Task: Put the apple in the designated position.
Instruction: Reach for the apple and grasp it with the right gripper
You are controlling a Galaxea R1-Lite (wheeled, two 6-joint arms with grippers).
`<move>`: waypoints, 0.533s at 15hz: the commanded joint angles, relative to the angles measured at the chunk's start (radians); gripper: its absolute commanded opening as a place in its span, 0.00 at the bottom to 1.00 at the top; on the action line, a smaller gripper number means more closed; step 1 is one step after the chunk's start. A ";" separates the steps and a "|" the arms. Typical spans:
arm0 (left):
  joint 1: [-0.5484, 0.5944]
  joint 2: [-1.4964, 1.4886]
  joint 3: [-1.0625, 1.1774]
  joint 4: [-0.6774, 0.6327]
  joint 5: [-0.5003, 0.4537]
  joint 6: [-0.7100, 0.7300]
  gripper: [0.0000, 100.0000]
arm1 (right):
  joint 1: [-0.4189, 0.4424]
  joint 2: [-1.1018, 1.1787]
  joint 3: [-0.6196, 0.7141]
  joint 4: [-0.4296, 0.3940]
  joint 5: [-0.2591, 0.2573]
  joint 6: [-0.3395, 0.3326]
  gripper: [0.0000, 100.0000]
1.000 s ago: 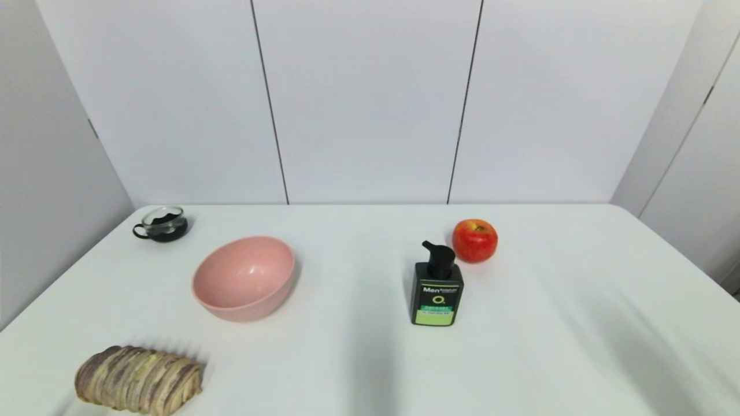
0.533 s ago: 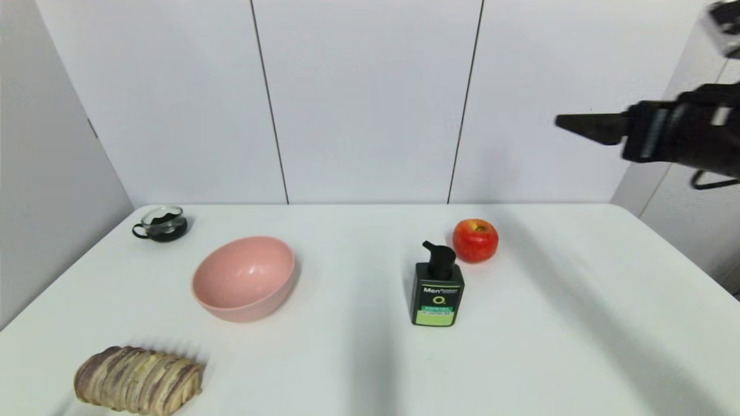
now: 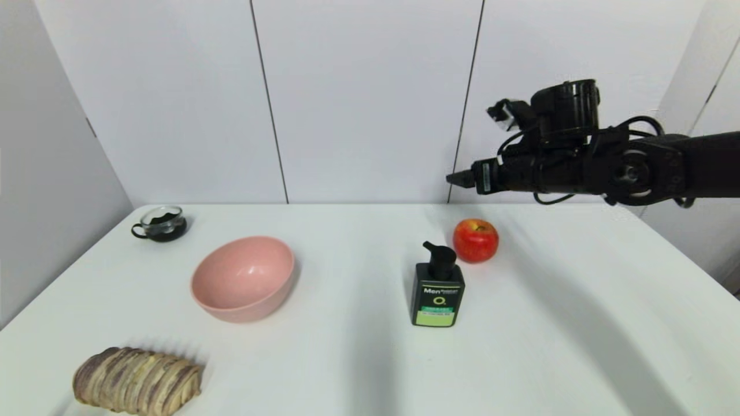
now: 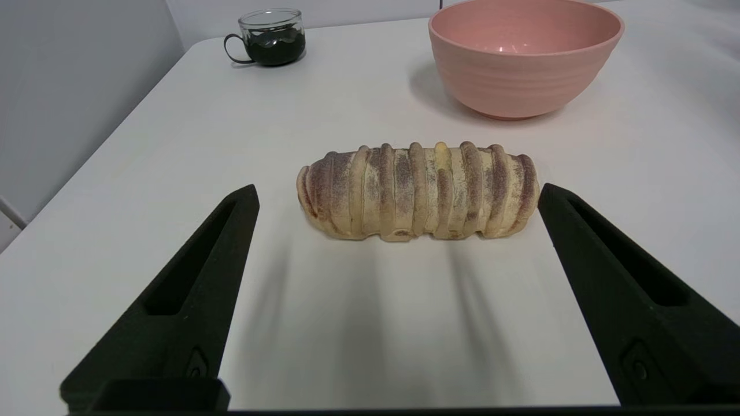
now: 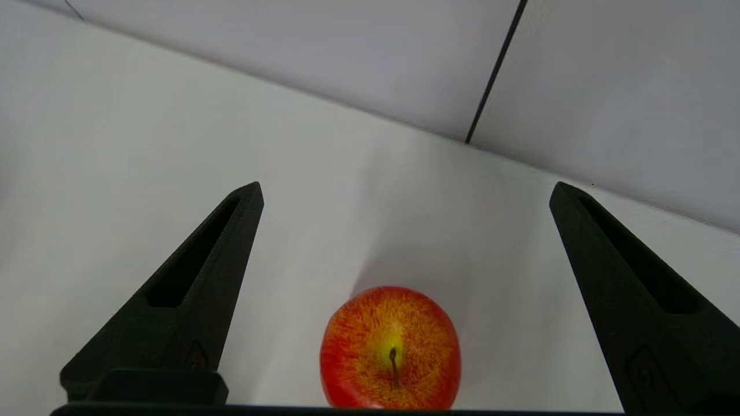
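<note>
**Apple sits below the right gripper, not yet grasped**

Apple (image 3: pixel 475 240) rests on the white table (image 3: pixel 566 323), stem up, free of any contact. The right gripper (image 3: pixel 457 179) hangs in the air above it, its arm reaching in level from the right. In the right wrist view the two fingers (image 5: pixel 191 289) stand wide apart with nothing between them, and the apple (image 5: pixel 391 348) shows beneath and between them, centred in the gap but well short of the tips. So the fruit lies straight down from the tool, and the coming move is probably a plain descent with little sideways correction.

A black pump bottle (image 3: pixel 437 292) stands just beside the apple, on the side nearer the robot; a descending finger could clip its pump head.

The left gripper (image 4: pixel 399 196) is parked low over the table, fingers likewise spread and empty, facing a bread loaf (image 4: pixel 417 190), with a pink bowl (image 4: pixel 525 55) and a glass cup (image 4: pixel 270 36) beyond. It is far from the apple; the right arm is plainly the nearer one.
</note>
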 commanded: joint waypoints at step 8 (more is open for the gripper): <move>0.001 0.001 0.000 0.000 0.000 0.000 1.00 | -0.032 0.027 0.038 0.136 -0.001 0.001 1.00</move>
